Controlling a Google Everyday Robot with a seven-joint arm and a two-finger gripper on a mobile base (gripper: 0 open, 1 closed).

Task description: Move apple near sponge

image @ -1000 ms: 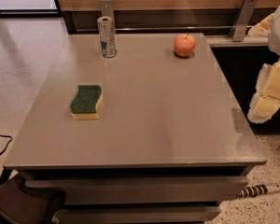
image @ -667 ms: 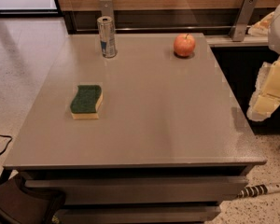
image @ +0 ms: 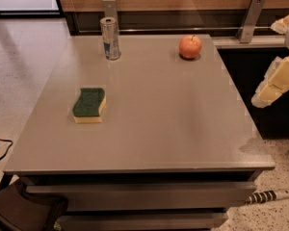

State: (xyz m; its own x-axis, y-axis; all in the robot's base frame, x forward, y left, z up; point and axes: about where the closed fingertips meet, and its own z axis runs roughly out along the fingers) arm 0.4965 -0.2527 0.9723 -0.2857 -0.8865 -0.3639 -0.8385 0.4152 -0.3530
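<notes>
Grey table, seen from its near edge. Nearest on the top, towards the left side, lies the sponge, green face up over yellow foam, with bare surface all around it. Further back, off the table's right edge and above the floor, hangs the cream-coloured gripper, touching nothing; it stands wide open. At the far edge stand a slim can, upright on the left, and the apple, stem up on the right, well apart from the sponge. The step in hand is judged to be the reach for the apple. A descent from above, closing across the fruit's widest part, should keep it from rolling. The carry should run diagonally towards the sponge's right side, well clear of the can.
</notes>
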